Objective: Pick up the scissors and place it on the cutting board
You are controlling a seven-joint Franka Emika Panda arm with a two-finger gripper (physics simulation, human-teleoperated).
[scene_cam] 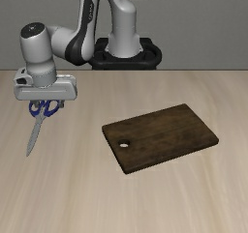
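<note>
The scissors have blue handles and a long silver blade, and sit at the exterior view's left. The blade tip points down and slightly left over the wooden table. My gripper comes down on the blue handles from above, its fingers closed against them from two sides. The hand hides part of the handles. I cannot tell whether the blade tip rests on the table or hangs just above it. The dark brown cutting board, with a round hole near its left corner, lies flat at the centre right, well apart from the scissors.
The light wooden table stretches across the view. The robot's base stands at the far edge, behind the board.
</note>
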